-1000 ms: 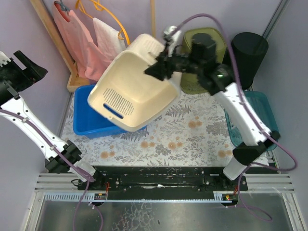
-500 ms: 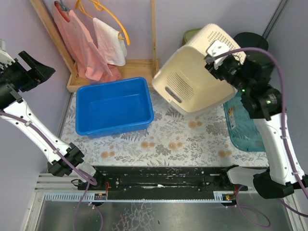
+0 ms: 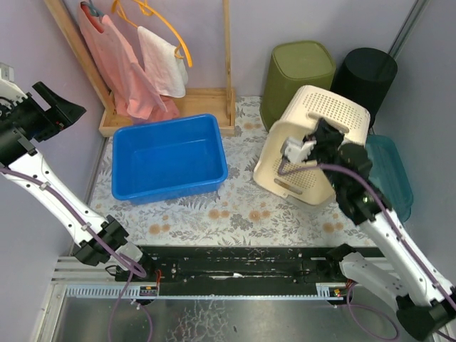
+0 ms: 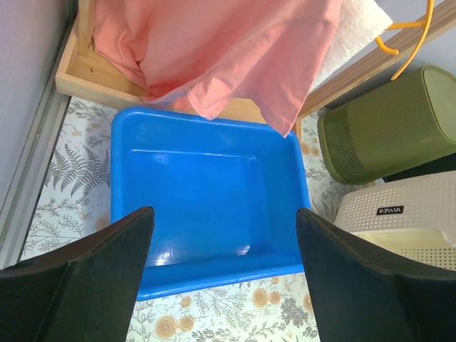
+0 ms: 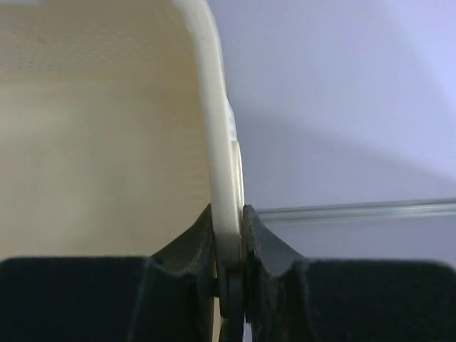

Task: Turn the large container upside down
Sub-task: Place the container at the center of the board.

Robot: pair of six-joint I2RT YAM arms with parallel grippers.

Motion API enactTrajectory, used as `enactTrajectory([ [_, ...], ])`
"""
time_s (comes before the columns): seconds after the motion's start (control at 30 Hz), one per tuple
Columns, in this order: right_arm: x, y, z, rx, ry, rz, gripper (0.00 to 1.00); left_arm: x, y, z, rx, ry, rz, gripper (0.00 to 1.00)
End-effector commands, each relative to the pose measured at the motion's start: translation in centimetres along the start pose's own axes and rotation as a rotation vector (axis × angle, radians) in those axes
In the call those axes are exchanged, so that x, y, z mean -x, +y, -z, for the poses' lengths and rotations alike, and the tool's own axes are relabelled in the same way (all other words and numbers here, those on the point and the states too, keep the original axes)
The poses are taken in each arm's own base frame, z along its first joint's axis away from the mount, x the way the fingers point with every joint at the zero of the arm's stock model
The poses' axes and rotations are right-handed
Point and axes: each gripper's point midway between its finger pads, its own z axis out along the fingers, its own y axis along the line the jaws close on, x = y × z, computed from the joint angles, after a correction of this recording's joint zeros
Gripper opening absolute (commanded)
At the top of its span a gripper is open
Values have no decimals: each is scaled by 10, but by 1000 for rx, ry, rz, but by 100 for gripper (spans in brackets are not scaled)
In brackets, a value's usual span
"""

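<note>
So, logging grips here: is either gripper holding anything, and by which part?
The right gripper pinches the cream container by its rim; the left gripper holds nothing.

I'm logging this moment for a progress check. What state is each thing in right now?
cream basket: tilted over, perforated side facing up.
right gripper: shut on the cream basket's rim.
left gripper: open, holding nothing.
blue tub: upright, empty.
pink shirt: hanging up.
green bin: standing, solid face up.
</note>
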Motion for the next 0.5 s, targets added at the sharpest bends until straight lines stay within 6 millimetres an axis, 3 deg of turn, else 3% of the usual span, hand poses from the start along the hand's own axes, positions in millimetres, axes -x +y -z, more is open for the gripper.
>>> enactTrajectory([
  [0.0, -16, 71, 21, 94, 75, 227, 0, 3, -9, 5, -26, -28, -40, 79],
  [0.1, 0, 114, 48, 153, 25, 279, 0, -2, -10, 6, -28, -21, -40, 79],
  [0.23, -10, 153, 75, 305, 87, 258, 0, -13, -11, 8, -29, -9, -54, 79],
  [0.3, -5, 170, 98, 520, 67, 121, 0, -19, -11, 9, -23, -2, -65, 79],
  [0.37, 21, 182, 131, 768, -18, -91, 0, -24, -10, 10, -18, 6, -74, 79],
  [0.47, 47, 187, 159, 957, -69, -287, 0, -33, -11, 12, -23, 15, -80, 79],
])
